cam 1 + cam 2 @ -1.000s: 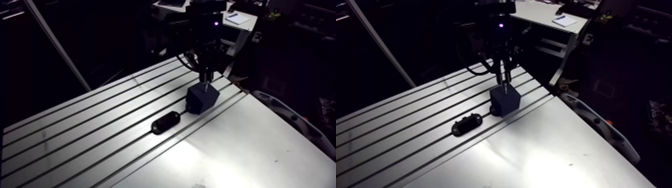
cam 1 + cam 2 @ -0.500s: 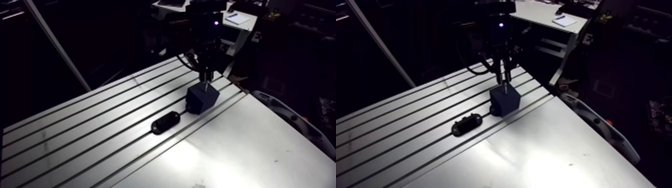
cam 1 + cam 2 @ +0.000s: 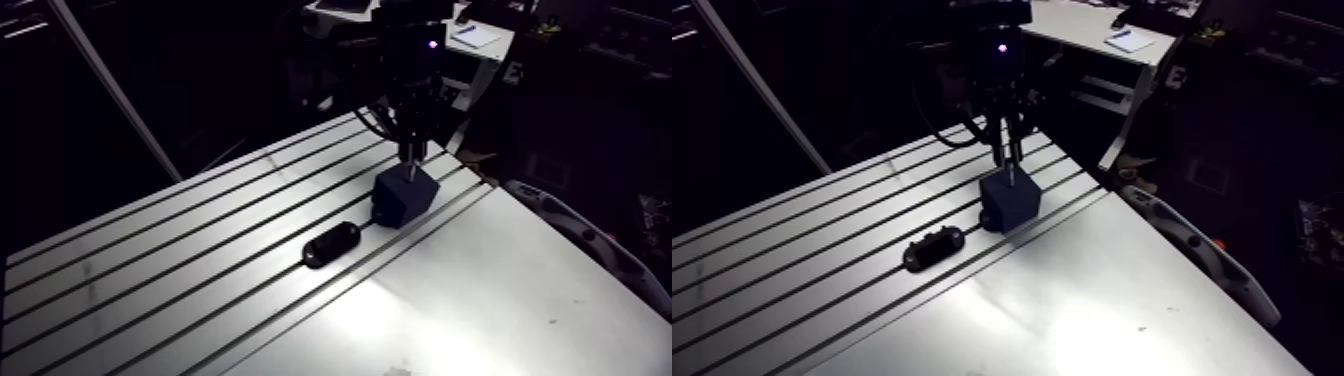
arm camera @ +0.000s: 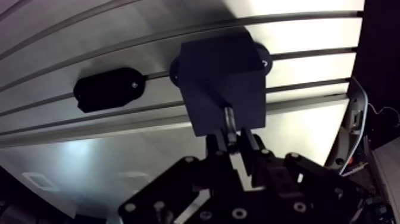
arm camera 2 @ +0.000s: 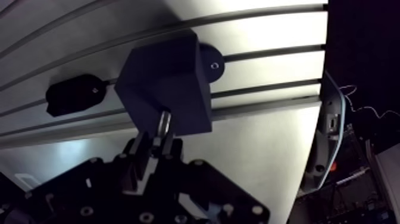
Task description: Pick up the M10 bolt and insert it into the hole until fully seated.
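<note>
Gripper (image 4: 230, 142): fingers narrow, clamped on the M10 bolt (image 4: 228, 119).
M10 bolt: upright between the fingers, its lower end at the block's top face; its depth cannot be told.
Block (image 4: 220, 71): dark cube directly under the gripper, standing on the desk, with a round black knob (image 5: 211, 61) on its side.
Desk (image 4: 309, 36): pale aluminium with long parallel slots, brightly lit in front of the block.
Black oval piece (image 4: 107, 89): lies along a slot, beside the block but apart from it.
</note>
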{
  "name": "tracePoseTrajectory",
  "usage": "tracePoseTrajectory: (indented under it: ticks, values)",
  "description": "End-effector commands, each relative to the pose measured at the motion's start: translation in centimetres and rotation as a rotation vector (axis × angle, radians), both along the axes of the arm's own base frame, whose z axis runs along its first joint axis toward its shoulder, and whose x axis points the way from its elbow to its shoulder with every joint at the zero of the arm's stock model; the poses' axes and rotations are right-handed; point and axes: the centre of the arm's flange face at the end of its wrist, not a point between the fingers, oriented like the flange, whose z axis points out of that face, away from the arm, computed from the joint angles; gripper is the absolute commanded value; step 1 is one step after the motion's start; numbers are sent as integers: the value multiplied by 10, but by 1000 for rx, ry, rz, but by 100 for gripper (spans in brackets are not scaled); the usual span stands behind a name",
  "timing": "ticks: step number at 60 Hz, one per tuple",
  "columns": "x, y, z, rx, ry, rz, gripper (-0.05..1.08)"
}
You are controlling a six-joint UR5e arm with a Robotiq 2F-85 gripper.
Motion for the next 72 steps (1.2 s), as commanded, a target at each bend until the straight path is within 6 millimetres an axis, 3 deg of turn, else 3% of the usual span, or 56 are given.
tracePoseTrajectory:
  ticks: [1,72]
  values:
    - [0,1,-2,-2,-3,-1,108]
    - [2,-2,-8,-2,-3,1,108]
